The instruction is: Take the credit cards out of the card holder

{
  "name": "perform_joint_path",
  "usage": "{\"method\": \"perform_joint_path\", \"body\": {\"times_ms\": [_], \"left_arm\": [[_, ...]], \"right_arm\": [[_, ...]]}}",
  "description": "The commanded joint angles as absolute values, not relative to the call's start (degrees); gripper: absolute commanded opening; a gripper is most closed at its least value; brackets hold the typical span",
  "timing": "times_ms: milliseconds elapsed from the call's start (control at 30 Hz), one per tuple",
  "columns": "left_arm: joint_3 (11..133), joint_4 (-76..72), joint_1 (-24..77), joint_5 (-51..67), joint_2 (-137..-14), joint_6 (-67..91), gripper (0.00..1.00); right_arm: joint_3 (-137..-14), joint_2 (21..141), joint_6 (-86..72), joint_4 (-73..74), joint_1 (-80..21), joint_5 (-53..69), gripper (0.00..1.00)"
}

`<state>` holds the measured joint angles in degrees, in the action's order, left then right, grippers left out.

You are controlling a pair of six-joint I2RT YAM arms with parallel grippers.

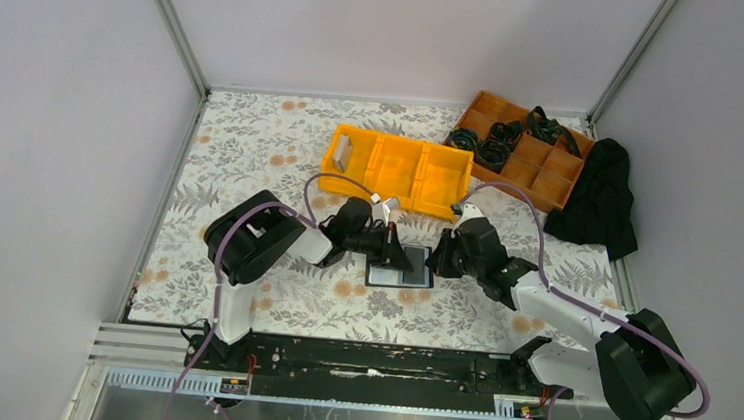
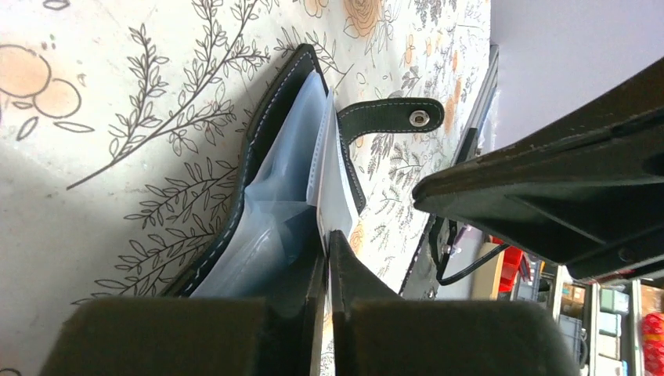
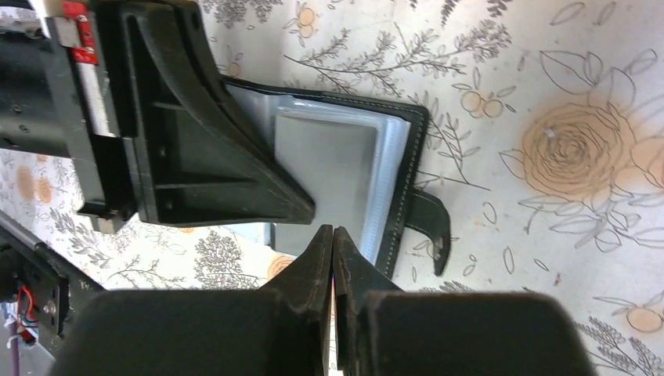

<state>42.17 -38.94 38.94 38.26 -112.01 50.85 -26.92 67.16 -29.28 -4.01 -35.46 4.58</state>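
Robotics lab cell: white panel walls [image 1: 56,95], aluminium frame posts [image 1: 172,24], floral-covered table [image 1: 253,140].

Left gripper [image 2: 327,240], right gripper [image 3: 333,233] closed

Plain pale-grey walls [image 1: 392,31] and slim metal corner posts [image 1: 177,29] enclose my tabletop [image 1: 253,140], printed with leaves and orange flowers, evenly lit.

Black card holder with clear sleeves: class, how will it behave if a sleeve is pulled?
The small black stitched card holder probably slides or lifts, looking thin. Its clear plastic sleeves likely flop; they bulge and fan unevenly.
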Motion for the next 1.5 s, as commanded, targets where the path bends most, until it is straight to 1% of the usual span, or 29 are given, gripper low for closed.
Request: {"method": "perform_joint_path", "body": {"times_ms": [0,100,233,300,333,467,600,700,1100,1467], "left_arm": [[43.5,-33.8,38.7,34.1,-112.0,46.4,0.1],[43.3,-33.6,38.7,34.2,-111.7,46.3,0.17],[42.9,-32.8,38.6,34.5,-111.2,45.7,0.35],[43.0,-32.7,38.6,35.1,-111.1,45.5,0.4],[42.9,-32.7,38.6,35.4,-111.1,45.5,0.41],[42.6,-32.6,38.2,36.3,-110.6,45.1,0.41],[40.8,-38.7,36.9,40.3,-111.2,48.9,0.39],[40.2,-39.5,36.3,40.8,-110.8,49.2,0.38],[38.8,-43.7,33.9,47.7,-110.0,52.7,0.36],[39.3,-38.1,32.5,48.9,-108.5,50.3,0.36]], "right_arm": [[-29.5,70.3,-27.6,-6.5,-35.5,9.1,0.05],[-29.7,74.6,-28.3,-9.2,-35.5,10.3,0.05],[-29.2,78.0,-29.3,-12.0,-35.5,10.3,0.05],[-29.0,78.8,-29.6,-12.5,-35.5,10.1,0.04],[-29.0,79.0,-29.7,-12.5,-35.5,9.8,0.04],[-28.1,78.6,-30.3,-12.6,-35.4,7.6,0.03],[-27.5,78.2,-30.8,-12.3,-35.1,5.8,0.02],[-27.2,77.9,-31.0,-12.4,-34.9,5.4,0.02],[-27.5,83.9,-32.0,-15.9,-34.6,7.4,0.02],[-26.4,86.6,-32.9,-17.5,-34.1,6.7,0.02]]}}
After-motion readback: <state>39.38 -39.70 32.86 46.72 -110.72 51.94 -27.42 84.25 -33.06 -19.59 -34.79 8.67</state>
